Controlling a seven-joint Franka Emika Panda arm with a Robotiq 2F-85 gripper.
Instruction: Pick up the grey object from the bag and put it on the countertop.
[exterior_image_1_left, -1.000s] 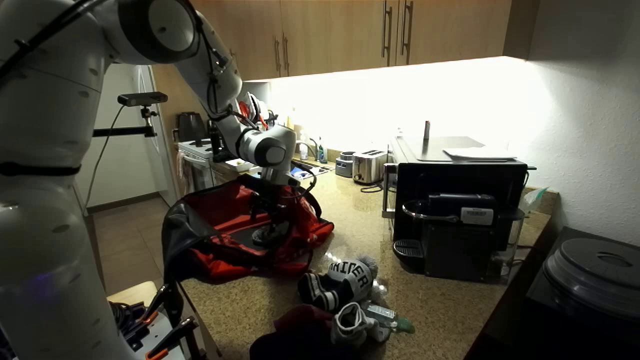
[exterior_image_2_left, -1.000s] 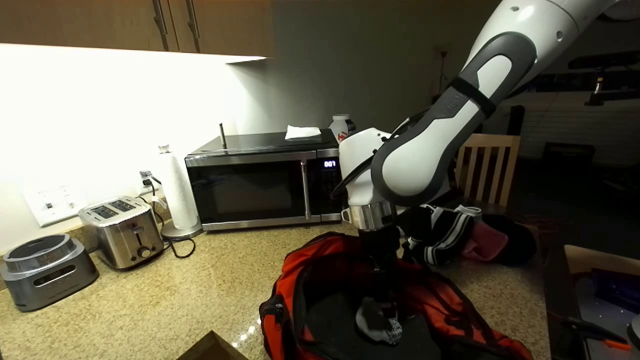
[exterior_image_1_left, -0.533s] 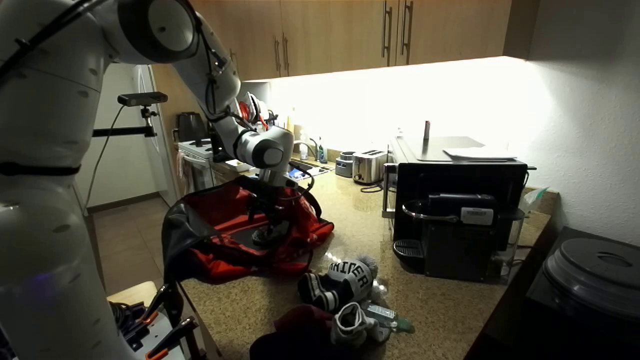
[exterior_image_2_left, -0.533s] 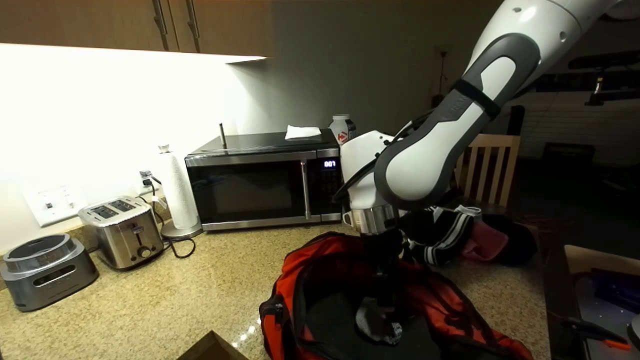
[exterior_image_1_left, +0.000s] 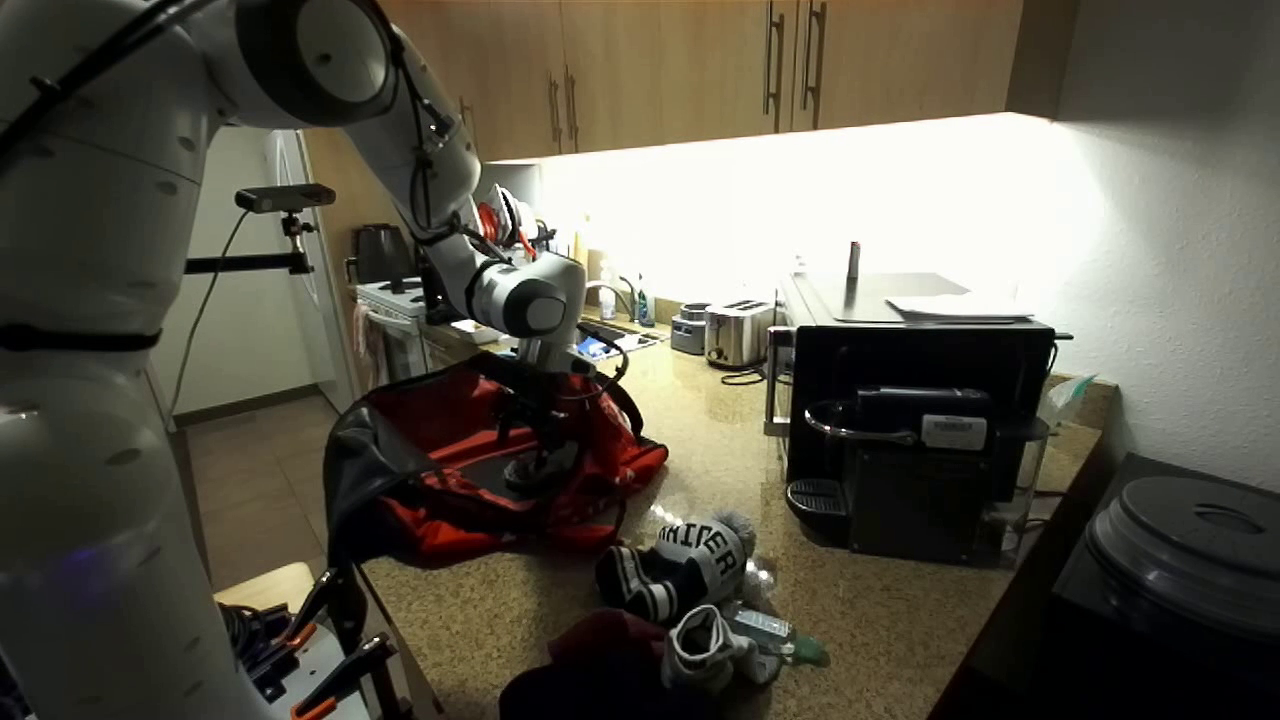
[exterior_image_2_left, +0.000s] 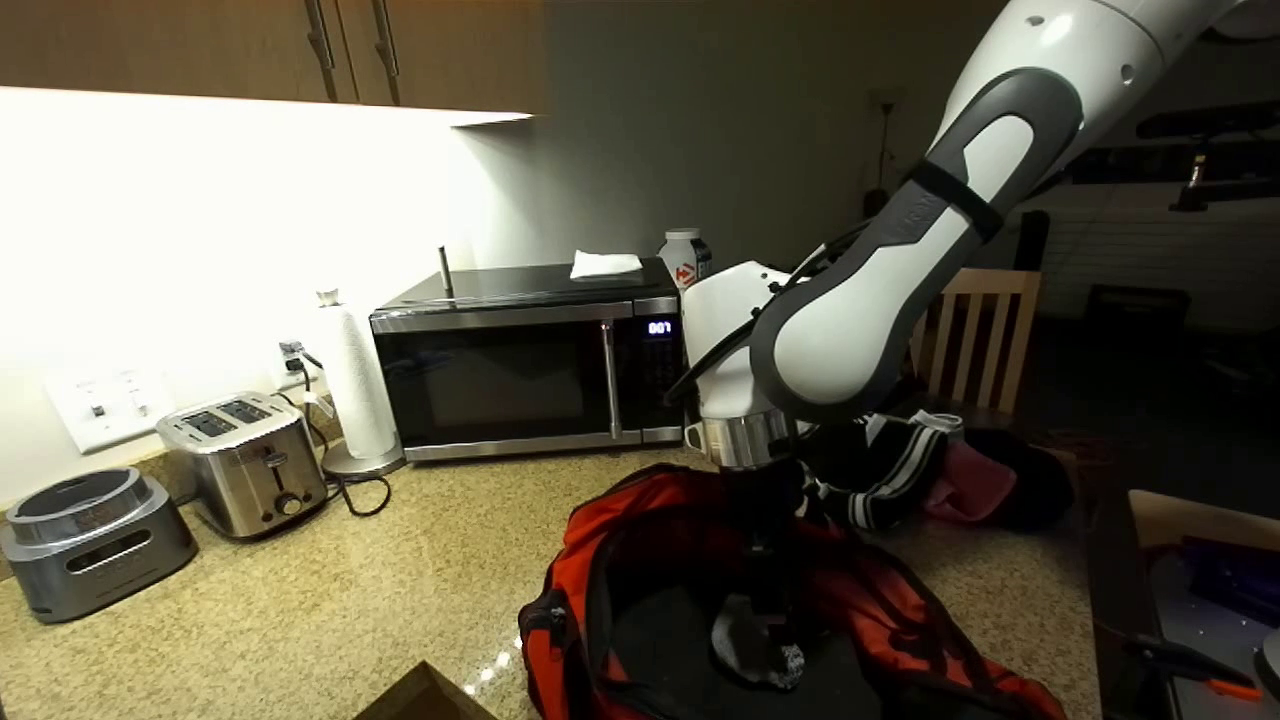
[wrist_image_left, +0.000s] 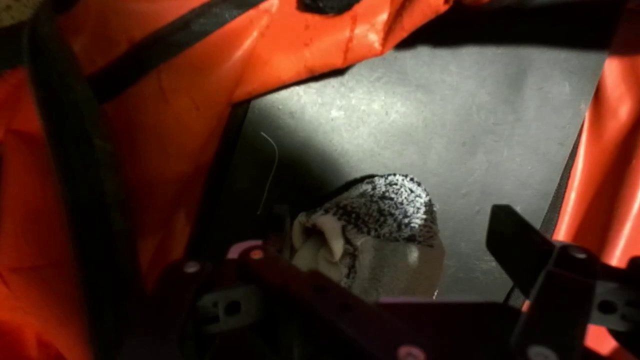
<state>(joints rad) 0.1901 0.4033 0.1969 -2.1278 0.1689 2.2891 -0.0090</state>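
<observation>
While the red bag (exterior_image_2_left: 575, 545) slumps open along the room-side edge of the countertop (exterior_image_2_left: 430, 520), the grey object (wrist_image_left: 395, 210), speckled with a pale fold, lies inside it. Over it the gripper (wrist_image_left: 392, 225) has its fingers (wrist_image_left: 520, 250) spread far apart, holding nothing; in the wrist view the object sits between them, clear of the right-hand one, and whether the left-hand one touches it I cannot tell. In an exterior view, a striped knit hat (exterior_image_2_left: 905, 465) lies near the far corner, the microwave (exterior_image_2_left: 500, 390) by the wall-side edge.
</observation>
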